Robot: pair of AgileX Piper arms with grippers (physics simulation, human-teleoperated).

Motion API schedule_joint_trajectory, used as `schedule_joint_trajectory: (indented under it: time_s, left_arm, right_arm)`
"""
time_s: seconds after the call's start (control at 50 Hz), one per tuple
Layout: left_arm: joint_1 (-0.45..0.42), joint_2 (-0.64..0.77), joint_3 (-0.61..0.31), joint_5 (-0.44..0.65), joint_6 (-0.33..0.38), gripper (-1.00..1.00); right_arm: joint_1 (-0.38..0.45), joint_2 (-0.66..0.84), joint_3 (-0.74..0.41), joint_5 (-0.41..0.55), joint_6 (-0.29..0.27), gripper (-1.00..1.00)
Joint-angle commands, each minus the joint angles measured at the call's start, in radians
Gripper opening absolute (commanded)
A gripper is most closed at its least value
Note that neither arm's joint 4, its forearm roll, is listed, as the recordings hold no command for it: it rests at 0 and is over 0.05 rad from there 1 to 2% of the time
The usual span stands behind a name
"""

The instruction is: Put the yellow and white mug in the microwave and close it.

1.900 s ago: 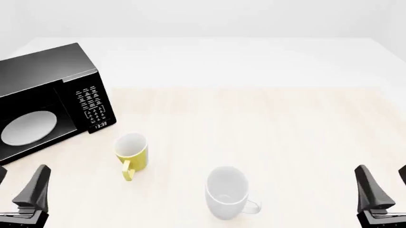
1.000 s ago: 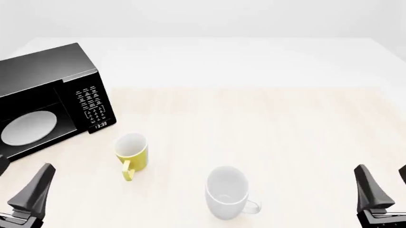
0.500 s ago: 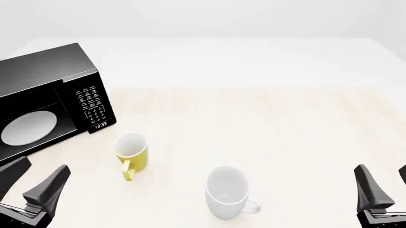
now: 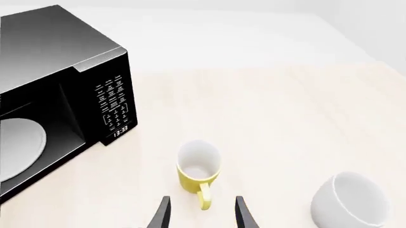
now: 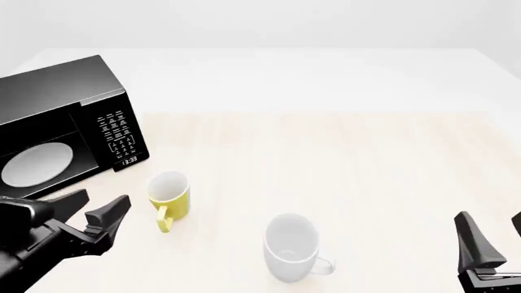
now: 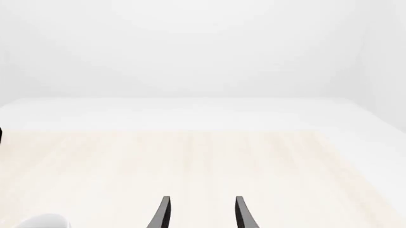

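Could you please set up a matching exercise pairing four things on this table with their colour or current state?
Things:
1. microwave
2. small mug by the microwave
3. larger mug
4. left gripper

States:
A. all white
B. jaws open, close to the yellow handle
C. black, door open, turntable plate showing
D. yellow outside, white inside

Pairs: 1-C, 2-D, 3-A, 4-B
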Motion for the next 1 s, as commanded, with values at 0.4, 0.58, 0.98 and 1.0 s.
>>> schedule_joint_trajectory:
  time_s: [0.4, 0.58, 0.98, 1.0]
  left_arm:
    - [0.032, 0.391, 0.013, -0.232, -0.16, 1.0]
    - [0.018, 0.517, 0.011, -0.299, -0.229, 1.0]
    - [-0.012, 0.632, 0.015, -0.4, -0.235, 1.0]
    - [-0.013, 0.64, 0.014, -0.405, -0.235, 1.0]
  right_arm:
    - [0.0, 0.0, 0.0, 0.0, 0.0, 1.0]
    - [0.0, 0.0, 0.0, 0.0, 0.0, 1.0]
    - [0.0, 0.0, 0.0, 0.0, 0.0, 1.0]
    - [0.0, 0.0, 0.0, 0.0, 0.0, 1.0]
